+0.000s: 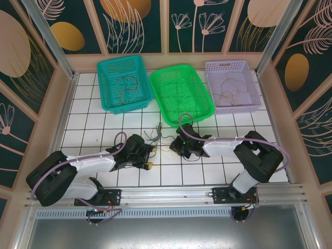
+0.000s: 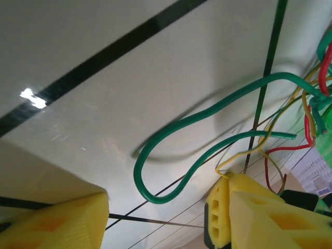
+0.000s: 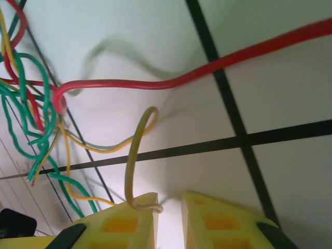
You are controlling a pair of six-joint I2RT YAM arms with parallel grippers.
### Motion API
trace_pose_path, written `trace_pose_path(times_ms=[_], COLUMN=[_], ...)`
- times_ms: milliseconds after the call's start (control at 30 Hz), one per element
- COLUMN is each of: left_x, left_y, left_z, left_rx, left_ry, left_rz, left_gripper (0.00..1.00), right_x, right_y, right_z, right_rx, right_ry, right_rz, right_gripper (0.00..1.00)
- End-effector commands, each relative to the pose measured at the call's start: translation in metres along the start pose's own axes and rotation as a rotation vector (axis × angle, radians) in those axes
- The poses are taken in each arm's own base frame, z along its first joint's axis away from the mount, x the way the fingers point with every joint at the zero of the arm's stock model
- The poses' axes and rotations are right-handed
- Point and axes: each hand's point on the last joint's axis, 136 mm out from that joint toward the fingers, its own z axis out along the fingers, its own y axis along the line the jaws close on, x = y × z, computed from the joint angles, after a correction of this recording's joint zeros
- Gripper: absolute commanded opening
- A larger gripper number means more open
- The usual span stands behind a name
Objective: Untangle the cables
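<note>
My right gripper (image 3: 168,199) had its jaws a narrow slit apart, pinching nothing that I could make out. The end of a yellow wire (image 3: 130,171) lay against one tip and rose from it, curling over in a hook before running toward the knot of cables (image 1: 158,136) on the counter (image 1: 104,119) between both arms. The left gripper (image 2: 161,194), jaws spread wide, faced a green loop (image 2: 270,135) just beyond its tips.

left basket (image 1: 104,85), middle basket (image 1: 158,98), right basket (image 1: 231,64) sit in a row at the back of the desk (image 1: 104,124). cables (image 1: 157,136) bunched just in front of the middle basket, between left arm (image 1: 93,163) and right arm (image 1: 223,147).
</note>
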Motion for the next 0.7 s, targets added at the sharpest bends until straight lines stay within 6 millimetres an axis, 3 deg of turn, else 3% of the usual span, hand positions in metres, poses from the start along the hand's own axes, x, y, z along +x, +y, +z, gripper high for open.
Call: trace_pose_path(times_ms=[0, 367, 467, 600, 667], left_x=[-0.014, -0.043, -0.049, -0.056, -0.058], left_y=[0.004, 0.007, 0.011, 0.016, 0.016], left_z=[0.011, 0.013, 0.004, -0.007, -0.008], left_rx=[0.015, 0.049, 0.032, 0.03, 0.061], left_ry=[-0.057, -0.194, -0.244, -0.286, -0.284], left_rz=[-0.2, -0.234, -0.2, -0.196, -0.224], left_gripper=[0.57, 0.28, 0.29, 0.43, 0.45], right_x=[-0.002, -0.003, -0.008, -0.014, -0.014], right_y=[0.002, -0.003, -0.005, -0.003, -0.002], right_z=[-0.006, -0.01, -0.01, -0.007, -0.005], right_rx=[-0.009, 0.003, 0.015, 0.016, 0.015], right_ry=[-0.029, -0.036, -0.05, -0.059, -0.053], right_rz=[0.0, -0.018, -0.026, -0.035, -0.034], right_gripper=[0.19, 0.18, 0.17, 0.16, 0.15])
